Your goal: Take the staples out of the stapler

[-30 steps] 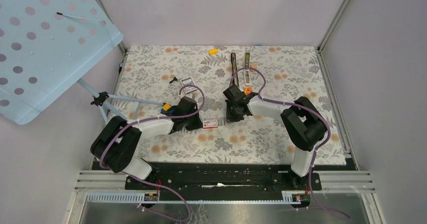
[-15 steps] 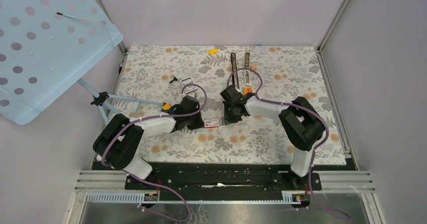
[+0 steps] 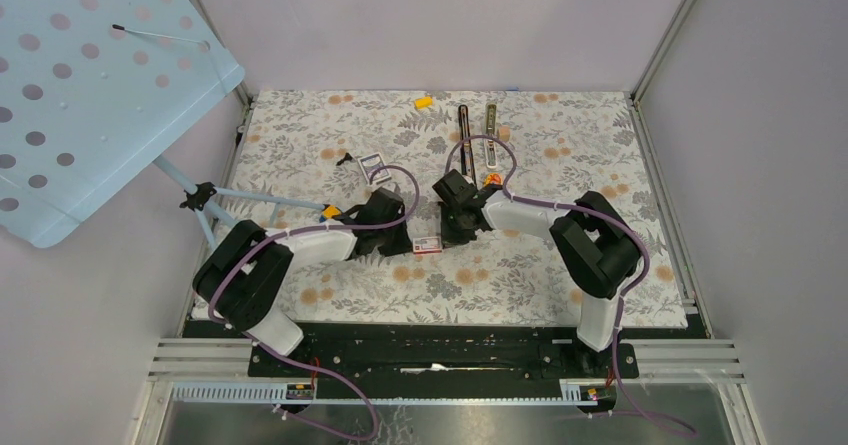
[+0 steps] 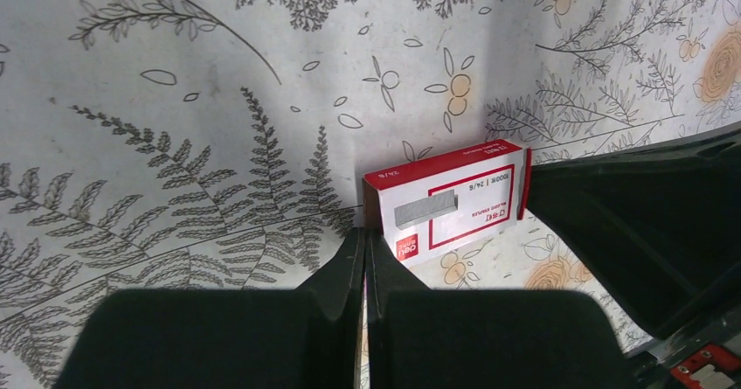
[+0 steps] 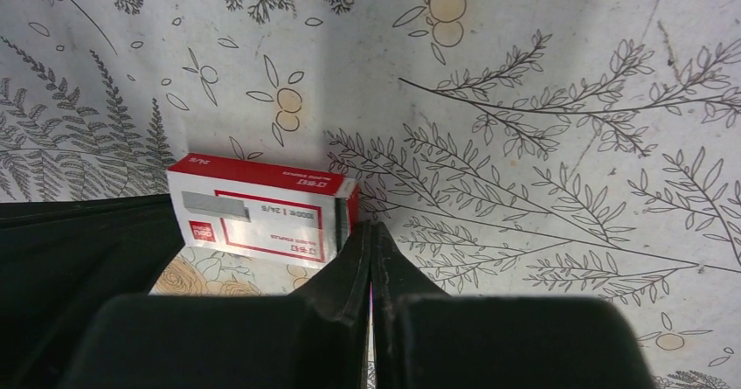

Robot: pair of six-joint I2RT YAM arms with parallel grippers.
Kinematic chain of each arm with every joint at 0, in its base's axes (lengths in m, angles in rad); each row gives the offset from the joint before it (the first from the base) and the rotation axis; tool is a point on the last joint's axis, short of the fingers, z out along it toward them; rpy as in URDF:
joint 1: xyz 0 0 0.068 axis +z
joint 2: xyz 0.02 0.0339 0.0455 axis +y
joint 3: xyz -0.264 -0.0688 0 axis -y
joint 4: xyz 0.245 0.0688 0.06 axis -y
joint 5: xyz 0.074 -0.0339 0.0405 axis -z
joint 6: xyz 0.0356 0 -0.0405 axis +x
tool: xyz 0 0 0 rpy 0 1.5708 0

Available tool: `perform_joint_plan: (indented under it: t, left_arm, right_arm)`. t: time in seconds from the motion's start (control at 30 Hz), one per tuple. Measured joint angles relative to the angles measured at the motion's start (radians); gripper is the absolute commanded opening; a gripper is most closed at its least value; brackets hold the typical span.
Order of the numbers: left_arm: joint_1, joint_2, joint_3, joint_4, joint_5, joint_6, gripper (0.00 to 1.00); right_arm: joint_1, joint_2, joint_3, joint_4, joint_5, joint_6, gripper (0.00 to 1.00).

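Observation:
The stapler lies at the far middle of the mat, as a long black part [image 3: 463,125] beside a silvery-olive rail [image 3: 492,118]; both grippers are well short of it. A small red-white staple box [image 3: 428,244] lies between the grippers. My left gripper [image 3: 406,244] is shut and empty, its tips [image 4: 364,236] at the box's [image 4: 450,201] left end. My right gripper [image 3: 450,233] is shut and empty, its tips [image 5: 370,229] at the box's [image 5: 262,210] right end. Whether the tips touch the box is unclear.
A second small box [image 3: 372,163] and a small black piece [image 3: 345,157] lie left of centre. A yellow block [image 3: 423,101] lies at the far edge. An orange toy car [image 3: 491,178] sits by the right wrist. A blue dotted board [image 3: 90,85] on a tripod overhangs the left.
My left gripper has moved right, up to the staple box. The box has shifted slightly right. My right gripper has shifted slightly left.

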Motion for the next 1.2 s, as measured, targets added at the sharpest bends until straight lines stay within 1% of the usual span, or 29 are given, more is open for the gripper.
perform_joint_plan:
  t: [0.23,0.4,0.57,0.7,0.8,0.93,1.0,1.07,1.2]
  left_arm:
    - [-0.026,0.023,0.042,-0.045,-0.030,-0.010,0.00]
    - [-0.075,0.058,0.108,-0.126,-0.113,-0.024,0.00]
    - [-0.128,0.112,0.199,-0.229,-0.210,-0.072,0.00]
    - [-0.148,0.137,0.238,-0.272,-0.249,-0.109,0.00]
    - [-0.156,0.143,0.250,-0.292,-0.272,-0.130,0.07]
    - [-0.165,0.141,0.252,-0.298,-0.296,-0.147,0.23]
    - [-0.171,0.135,0.251,-0.301,-0.301,-0.145,0.27]
    - [-0.171,0.124,0.244,-0.303,-0.301,-0.138,0.30]
    - [-0.142,0.068,0.208,-0.301,-0.298,-0.125,0.31]
  right_arm:
    - [0.011,0.012,0.022,-0.019,0.011,0.007,0.00]
    - [0.012,0.010,0.022,-0.028,0.032,0.037,0.00]
    - [0.008,-0.014,-0.013,-0.017,0.045,0.095,0.00]
    - [0.002,-0.037,-0.045,0.000,0.045,0.138,0.00]
    - [0.001,-0.048,-0.061,0.014,0.052,0.156,0.00]
    - [0.000,-0.065,-0.082,0.021,0.071,0.159,0.00]
    - [-0.004,-0.083,-0.101,0.027,0.087,0.156,0.00]
    - [-0.012,-0.108,-0.126,0.027,0.100,0.151,0.00]
    - [-0.043,-0.161,-0.177,0.028,0.116,0.117,0.00]
